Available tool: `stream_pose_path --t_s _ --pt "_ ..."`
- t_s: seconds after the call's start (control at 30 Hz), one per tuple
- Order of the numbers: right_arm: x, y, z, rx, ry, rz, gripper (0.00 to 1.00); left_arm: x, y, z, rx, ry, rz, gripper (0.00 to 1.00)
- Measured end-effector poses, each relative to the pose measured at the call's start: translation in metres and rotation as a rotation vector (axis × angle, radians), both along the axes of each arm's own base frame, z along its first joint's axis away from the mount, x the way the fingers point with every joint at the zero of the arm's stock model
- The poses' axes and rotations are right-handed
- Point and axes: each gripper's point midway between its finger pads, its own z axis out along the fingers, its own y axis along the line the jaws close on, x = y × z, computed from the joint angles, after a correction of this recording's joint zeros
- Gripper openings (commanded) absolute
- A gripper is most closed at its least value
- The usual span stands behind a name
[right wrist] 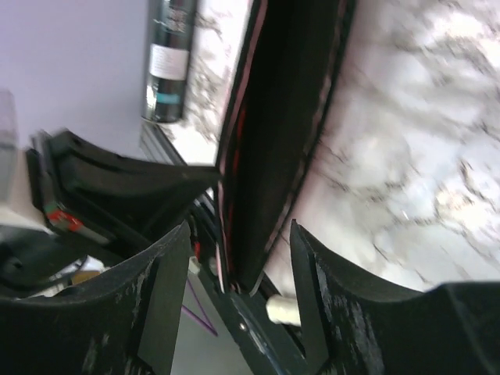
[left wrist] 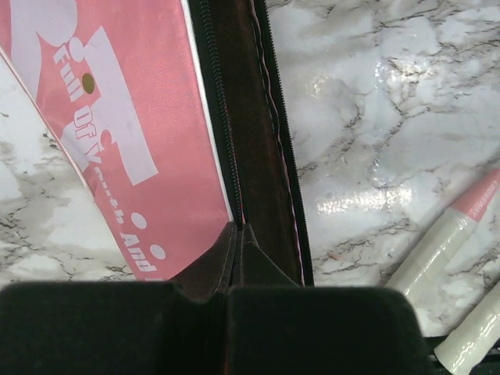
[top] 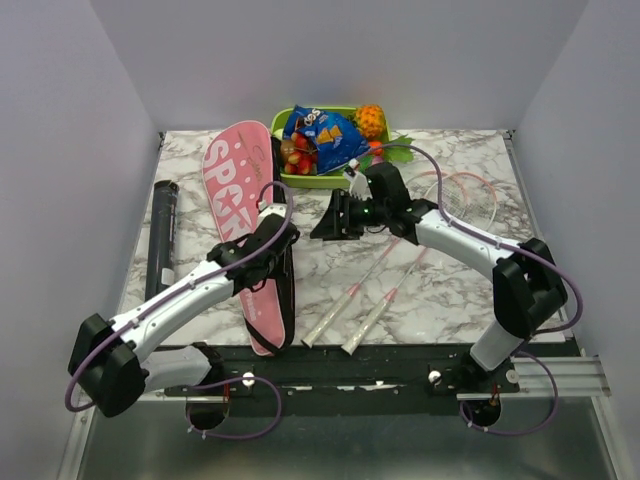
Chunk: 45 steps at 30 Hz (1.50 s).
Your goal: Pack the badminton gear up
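The pink bag (top: pixel 232 185) lettered "SPORT" lies left of centre, its black zipped edge (top: pixel 287 290) parted. My left gripper (top: pixel 276 226) is shut on that edge, pinching the dark flap (left wrist: pixel 248 156) beside the pink panel (left wrist: pixel 141 141). My right gripper (top: pixel 322 225) points left at the bag, open, its fingers (right wrist: pixel 312 281) on either side of the dark opening (right wrist: pixel 281 117) without touching it. Two pink-framed rackets (top: pixel 400 262) lie on the table right of the bag, white handles (top: pixel 330 322) toward the near edge and visible in the left wrist view (left wrist: pixel 441 244). A long black tube (top: pixel 163 235) rests at far left.
A green tray (top: pixel 290 180) of toy fruit with a blue snack packet (top: pixel 325 130) stands at the back centre, just behind the right gripper. White walls close in the marble table (top: pixel 460 300) on three sides. The black tube (right wrist: pixel 168 62) shows beyond the bag in the right wrist view.
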Motion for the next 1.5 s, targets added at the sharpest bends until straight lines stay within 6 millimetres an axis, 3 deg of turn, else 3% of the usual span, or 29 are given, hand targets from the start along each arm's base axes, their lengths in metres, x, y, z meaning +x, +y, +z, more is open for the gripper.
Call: stream_pose_path --t_s 0.1,0.2,0.5,0.9,1.13,1.33,1.5 --pt "0.010 0.017 0.015 0.046 0.000 0.014 0.62 -0.008 0.000 0.005 -0.043 -0.019 -0.021 0.00" --pt "0.017 0.035 0.018 0.066 0.021 0.031 0.62 -0.010 -0.002 0.011 -0.079 -0.044 -0.043 0.00" --pt "0.025 0.078 -0.006 0.061 0.108 0.060 0.62 -0.021 -0.008 0.021 -0.138 -0.073 -0.122 0.00" --pt "0.037 0.128 -0.017 0.068 0.116 0.108 0.62 -0.026 -0.013 0.032 -0.179 -0.106 -0.177 0.00" --pt "0.036 0.121 -0.037 -0.010 0.126 0.072 0.62 -0.028 -0.011 0.034 -0.183 -0.116 -0.180 0.00" --pt "0.030 0.094 -0.069 -0.142 0.133 0.013 0.62 -0.029 -0.001 0.024 -0.128 -0.089 -0.148 0.00" --pt "0.031 0.087 -0.073 -0.175 0.115 -0.004 0.62 -0.028 0.005 0.017 -0.092 -0.073 -0.118 0.00"
